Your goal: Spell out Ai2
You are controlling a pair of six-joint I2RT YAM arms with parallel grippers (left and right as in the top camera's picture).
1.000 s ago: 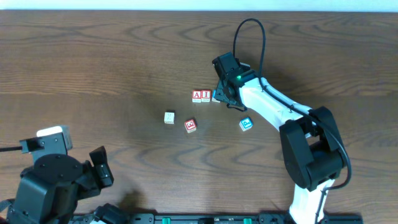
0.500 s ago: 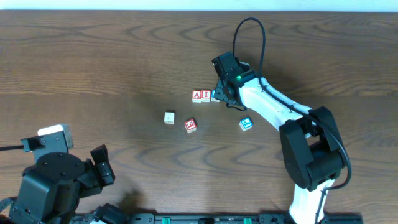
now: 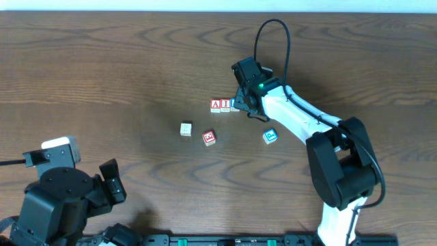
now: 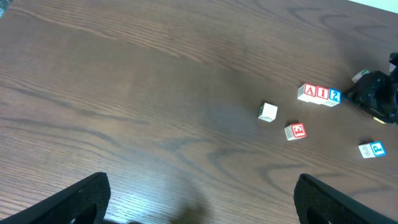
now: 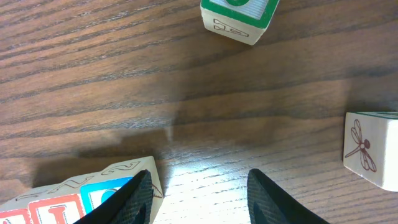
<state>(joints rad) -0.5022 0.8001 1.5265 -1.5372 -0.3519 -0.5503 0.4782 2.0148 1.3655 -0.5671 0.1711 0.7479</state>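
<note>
Right wrist view is showing the right gripper low over the table, with its two fingers spread apart. Nothing is sitting between them, only bare wood. The blue 2 block is sitting just beside the finger on the left of this view. I cannot tell if that finger is touching it.

The 2 block is sitting at the end of a short row, touching the red I block, and the I block is touching the red A block. From the left wrist view the row is reading A, I, 2, so I am guessing the spelling is as good as done and the gripper is letting go.

The next move is asking for care. The gripper is needing to go straight up and away, fingers kept wide, so it is not bumping the 2 block out of line.

Three spare blocks are lying apart from the row, nearer the robot: a white block, a red block and a blue block.

The right arm is reaching out long from its base, with its wrist tipping down at the row. The left gripper is waiting far from the blocks, fingers wide apart and holding nothing.
</note>
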